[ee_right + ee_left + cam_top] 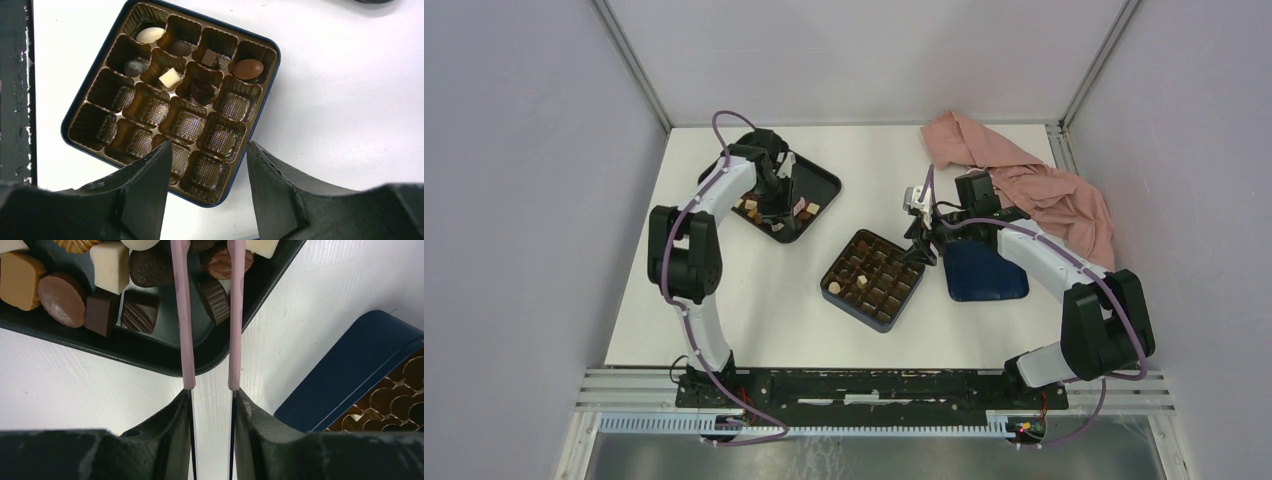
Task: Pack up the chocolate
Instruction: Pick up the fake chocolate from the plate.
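Note:
Loose chocolate pieces, dark, light brown and cream, lie in the black tray. My left gripper reaches down into that tray. Its two long pink fingers stand apart and parallel, with a dark ridged chocolate between them against the right one. Their tips run off the top of the left wrist view. The blue box has a gold grid insert, and several chocolates sit in its far cells. My right gripper hangs open over the box's right corner, holding nothing.
The blue box sits mid-table, with its blue lid to its right under the right arm. A pink cloth is heaped at the back right. The black tray is at the back left.

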Robot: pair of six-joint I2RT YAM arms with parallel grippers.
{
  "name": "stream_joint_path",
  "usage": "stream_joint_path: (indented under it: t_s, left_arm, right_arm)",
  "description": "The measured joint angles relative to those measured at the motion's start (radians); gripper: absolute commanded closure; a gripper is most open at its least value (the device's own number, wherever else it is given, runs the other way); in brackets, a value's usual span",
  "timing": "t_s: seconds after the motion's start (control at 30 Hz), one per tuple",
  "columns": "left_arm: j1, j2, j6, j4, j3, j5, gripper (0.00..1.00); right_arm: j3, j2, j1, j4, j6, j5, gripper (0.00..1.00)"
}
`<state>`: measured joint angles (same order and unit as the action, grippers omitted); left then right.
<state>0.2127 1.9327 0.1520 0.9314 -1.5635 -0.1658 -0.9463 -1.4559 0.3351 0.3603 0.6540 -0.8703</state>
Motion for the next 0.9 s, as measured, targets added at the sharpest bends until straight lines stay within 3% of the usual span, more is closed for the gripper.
stream_joint_path:
  t_s: [0.9]
  left_arm:
    - [0.032,0.059,0.0,0.031,-0.039,0.087,0.65]
  right_arm:
    - [-0.008,-0.002,-0.001,0.009,0.006,-0.012,0.38]
